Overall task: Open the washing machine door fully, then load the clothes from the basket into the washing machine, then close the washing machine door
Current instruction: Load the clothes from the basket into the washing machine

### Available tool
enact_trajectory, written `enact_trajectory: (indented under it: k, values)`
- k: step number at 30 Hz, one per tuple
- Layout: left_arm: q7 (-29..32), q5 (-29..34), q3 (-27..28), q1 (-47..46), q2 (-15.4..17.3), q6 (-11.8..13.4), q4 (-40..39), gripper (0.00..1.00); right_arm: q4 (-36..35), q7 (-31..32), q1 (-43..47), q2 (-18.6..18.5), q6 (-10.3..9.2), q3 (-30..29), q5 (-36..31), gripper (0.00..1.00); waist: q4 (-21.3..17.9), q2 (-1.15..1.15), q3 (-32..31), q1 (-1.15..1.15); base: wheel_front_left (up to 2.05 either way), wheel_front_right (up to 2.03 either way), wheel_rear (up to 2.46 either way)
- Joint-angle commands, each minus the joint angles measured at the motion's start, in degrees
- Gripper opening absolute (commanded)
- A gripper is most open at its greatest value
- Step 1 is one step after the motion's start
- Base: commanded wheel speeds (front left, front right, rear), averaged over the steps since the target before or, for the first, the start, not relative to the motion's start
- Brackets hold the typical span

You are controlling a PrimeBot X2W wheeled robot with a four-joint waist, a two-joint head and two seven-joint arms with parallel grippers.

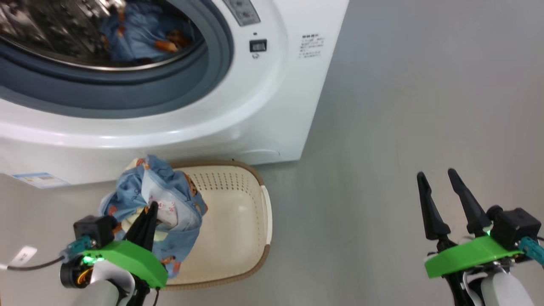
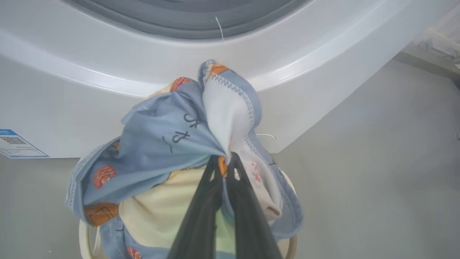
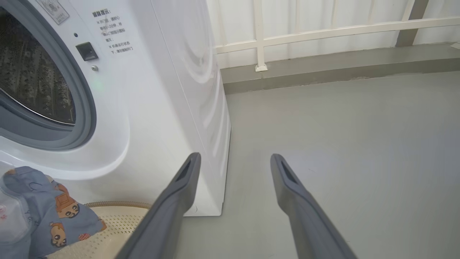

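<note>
Now we are in the loading step. Nearest us, our left gripper (image 2: 223,160) has its fingers pinched tight on a bunched blue bear-print garment (image 1: 178,199), which seems lifted above the left half of the basket (image 1: 267,212). The rest of the basket looks bare, so we judge this the last piece to load. On the other side, our right gripper (image 1: 436,173) hovers over the grey floor (image 1: 382,148), fingers spread wide and holding nothing, well apart from the basket. Beyond the basket stands the washing machine (image 1: 272,97) with its mouth uncovered, so we take the door-opening step as done. Deeper in, past the grey-blue rubber ring (image 1: 127,89), a second garment (image 1: 140,34) already lies in the steel drum (image 1: 42,29). Next we need to carry the held garment up and forward, over the ring's lower lip and well into the drum. Only then should the fingers part, and no trailing fold should drape across the ring. Closing the door comes after.
</note>
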Motion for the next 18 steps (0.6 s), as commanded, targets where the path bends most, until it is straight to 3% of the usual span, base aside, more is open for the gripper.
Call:
enact_trajectory:
  k: [1,18]
  values:
    - [-0.77,1.19,3.04,0.74,1.46,-0.08,-1.98,0.00,-1.01,-0.27,1.17,-0.67,0.09,0.86,0.01,1.00,1.73,0.00,-3.20,0.00,0.00,0.00,0.00]
    - [-0.77,12.33,15.75,11.38,-0.24,-0.08,-16.94,0.00,-1.32,-0.27,7.95,-2.26,0.09,-0.80,0.45,1.00,4.91,0.00,-9.66,0.00,0.00,0.00,0.00]
